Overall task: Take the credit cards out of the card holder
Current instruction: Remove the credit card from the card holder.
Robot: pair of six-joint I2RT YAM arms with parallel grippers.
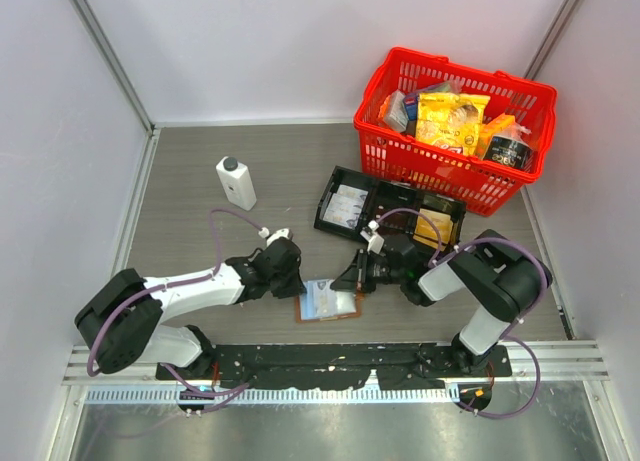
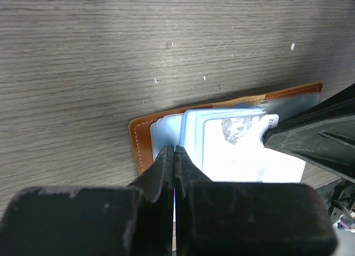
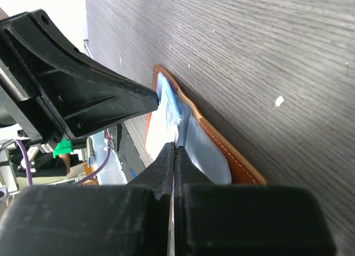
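Looking down from the top camera, the card holder (image 1: 326,305) lies open on the table (image 1: 190,191), low and centre in frame, between my two arms. My left gripper (image 1: 298,281) is at its left edge and my right gripper (image 1: 353,280) near the middle of its far edge. Both are clenched with no gap showing, tips on the pale pockets, and I can't tell if a sleeve is caught between them. The credit cards (image 2: 244,156) sit in the pockets, a white one on top.

Left gripper (image 2: 175,151) fingers hide card holder (image 2: 143,135) near edge; top card (image 2: 244,156) print washed out; pinched item indiscernible.
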